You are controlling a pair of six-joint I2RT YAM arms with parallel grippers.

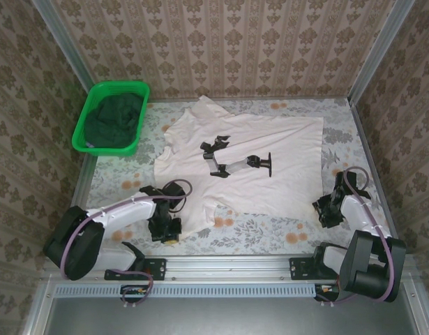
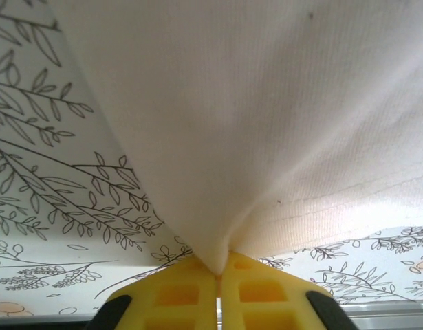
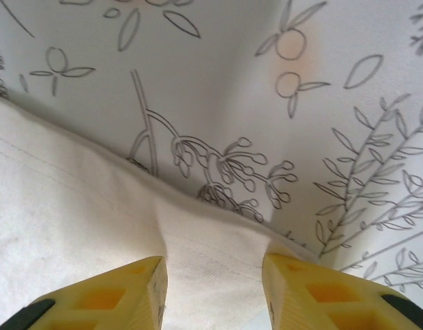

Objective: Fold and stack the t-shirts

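A large pale cream-pink cloth t-shirt (image 1: pixel 284 146) was pinched by the left gripper (image 2: pixel 218 273); the right gripper's (image 3: pixel 214 275) jaws were spread astride its hem.

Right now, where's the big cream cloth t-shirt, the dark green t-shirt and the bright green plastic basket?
Cream t-shirt (image 1: pixel 291 150), top view, plain body cloth.
Dark green t-shirt (image 1: pixel 115 118), top view, bunched middle.
Green basket (image 1: pixel 106 149), top view, near wall.

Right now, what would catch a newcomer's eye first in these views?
A large pale cream cloth t-shirt with a black chest print lies spread at the centre. The left gripper pinches its near-left hem shut; the right gripper stands open over its right edge. A bright green plastic basket, far left, holds a dark green cloth t-shirt.
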